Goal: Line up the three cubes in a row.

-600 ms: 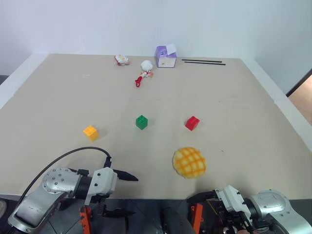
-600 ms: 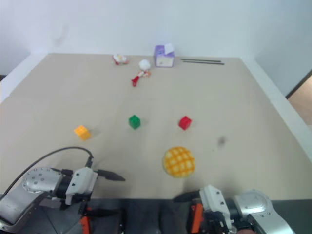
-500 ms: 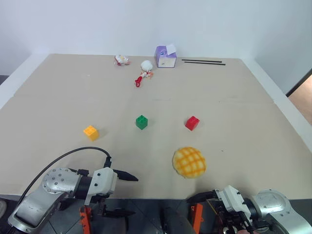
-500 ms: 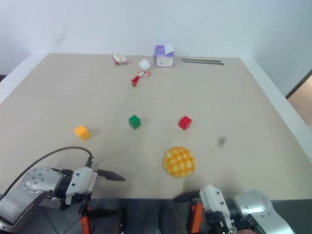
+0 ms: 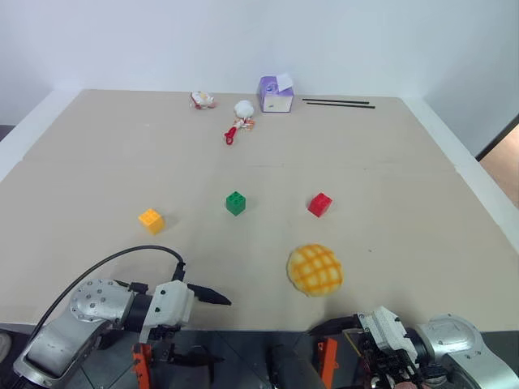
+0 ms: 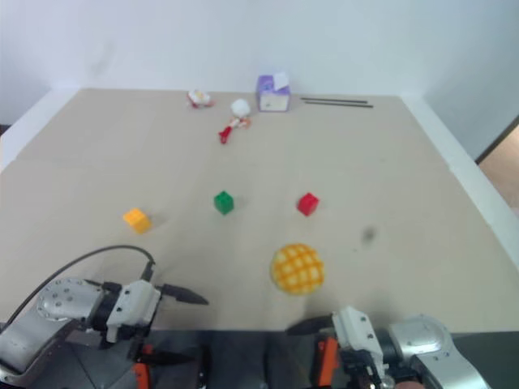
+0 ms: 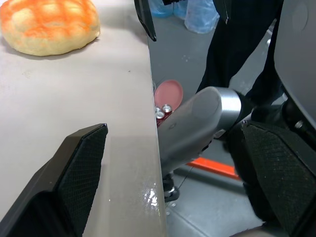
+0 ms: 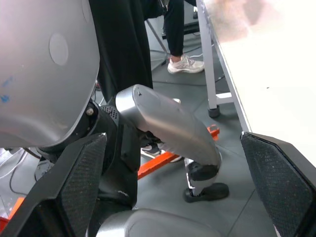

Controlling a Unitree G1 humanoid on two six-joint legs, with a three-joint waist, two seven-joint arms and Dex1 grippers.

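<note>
Both grippers, left and right, hang at the desk edge, jaws wide and empty; cubes untouched, scattered.

Beige table against white wall, grey floor

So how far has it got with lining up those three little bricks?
Nothing looks done yet. The yellow-orange brick, green brick and red brick sit spread apart on the table, the yellow-orange one nearer the robot. Both pincers, left pincer and right pincer, are open and empty at the near edge. All the moving is left.
</note>
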